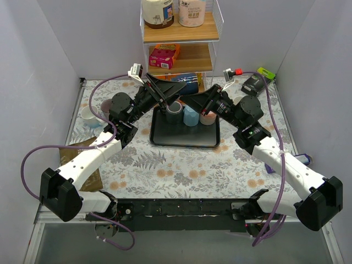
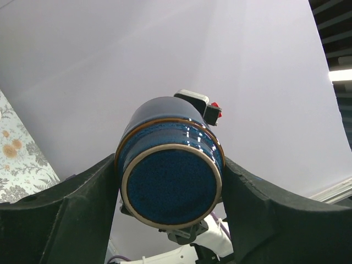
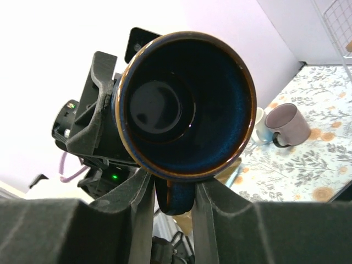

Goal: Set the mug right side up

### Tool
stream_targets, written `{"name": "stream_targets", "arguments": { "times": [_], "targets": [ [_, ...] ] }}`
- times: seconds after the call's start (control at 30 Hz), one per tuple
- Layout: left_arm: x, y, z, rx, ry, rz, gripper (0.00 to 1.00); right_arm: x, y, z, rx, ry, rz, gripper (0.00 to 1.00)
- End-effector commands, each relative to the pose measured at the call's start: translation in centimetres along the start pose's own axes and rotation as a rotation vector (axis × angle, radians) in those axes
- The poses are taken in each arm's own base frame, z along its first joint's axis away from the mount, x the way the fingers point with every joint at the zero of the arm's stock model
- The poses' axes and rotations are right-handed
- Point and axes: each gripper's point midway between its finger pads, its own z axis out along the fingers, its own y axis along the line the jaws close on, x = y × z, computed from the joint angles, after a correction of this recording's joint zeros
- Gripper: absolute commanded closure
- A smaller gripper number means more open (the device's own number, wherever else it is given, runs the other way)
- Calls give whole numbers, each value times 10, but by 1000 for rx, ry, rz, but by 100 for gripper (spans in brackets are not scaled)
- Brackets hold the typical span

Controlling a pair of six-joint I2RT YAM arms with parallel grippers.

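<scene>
A dark blue glazed mug (image 1: 186,82) hangs in the air above the black tray (image 1: 184,140), lying on its side between my two grippers. My left gripper (image 1: 173,88) is shut on the mug's body. In the left wrist view the mug's flat base (image 2: 171,190) faces the camera and the fingers (image 2: 93,192) press both of its sides. My right gripper (image 1: 190,100) is shut on the mug's handle (image 3: 175,195). In the right wrist view the mug's open mouth (image 3: 184,104) faces the camera.
The tray holds a grey cup (image 1: 174,113), a light blue cup (image 1: 190,116) and a pink cup (image 1: 207,117). A wire shelf (image 1: 181,38) with jars and boxes stands behind. A white mug (image 1: 89,116) and a mauve mug (image 1: 105,108) sit at the left. A black device (image 1: 254,84) is at the back right.
</scene>
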Motion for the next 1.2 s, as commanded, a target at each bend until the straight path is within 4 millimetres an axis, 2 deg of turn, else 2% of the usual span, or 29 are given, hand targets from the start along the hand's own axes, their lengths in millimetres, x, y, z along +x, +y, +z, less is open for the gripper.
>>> {"name": "stream_targets", "arguments": {
  "times": [0.0, 0.17, 0.2, 0.27, 0.3, 0.4, 0.43, 0.47, 0.5, 0.53, 0.57, 0.6, 0.67, 0.7, 0.73, 0.77, 0.83, 0.87, 0.93, 1.03, 1.17],
  "targets": [
    [2, -41, -8, 104, 15, 36, 100, -28, 11, 0, -19, -98, -58, 99],
    [5, -32, -6, 69, 32, 48, 100, -22, 0, 0, 35, -67, -74, 99],
    [5, -31, -6, 61, 34, 52, 94, -21, -1, 0, 41, -63, -78, 99],
    [4, -27, -5, 39, 36, 58, 74, -20, -7, -1, 67, -59, -82, 99],
    [4, -25, -5, 30, 37, 65, 60, -21, -6, -3, 71, -61, -89, 99],
    [4, -13, -5, -19, 34, 74, 28, -23, -12, -7, 123, -64, -112, 99],
    [3, -12, -5, -28, 25, 83, 12, -27, -18, -9, 159, -80, -136, 99],
    [2, -6, -5, -60, 22, 85, 5, -28, -20, -11, 183, -80, -146, 99],
    [0, -3, -5, -84, 12, 88, 2, -25, -29, -17, 238, -61, -150, 99],
    [-2, 3, -6, -122, 3, 99, 2, -29, -41, -22, 310, -78, -165, 99],
    [-8, 21, -9, -222, -25, 89, 2, -29, -48, -27, 354, -82, -170, 99],
    [-14, 18, -9, -244, -45, 109, 2, -26, -59, -39, 419, -66, -167, 99],
    [-20, 34, -17, -346, -72, 153, 2, -35, -77, -55, 522, -100, -192, 99],
    [-24, 36, -19, -378, -85, 169, 2, -41, -83, -65, 556, -123, -203, 99],
    [-27, 42, -22, -418, -96, 178, 2, -37, -99, -79, 641, -101, -204, 99],
    [-27, 54, -29, -476, -92, 197, 2, -38, -106, -87, 680, -102, -209, 99],
    [-34, 62, -33, -532, -117, 223, 2, -46, -128, -117, 815, -124, -223, 99],
    [-33, 69, -37, -563, -107, 231, 2, -49, -135, -127, 860, -129, -234, 99],
    [-33, 77, -41, -592, -102, 241, 2, -64, -154, -160, 1005, -172, -272, 99],
    [-27, 88, -45, -627, -77, 237, 2, -73, -178, -208, 1210, -189, -331, 99],
    [-18, 104, -47, -664, -26, 223, 2, -82, -198, -254, 1406, -216, -373, 99]
  ]
}}
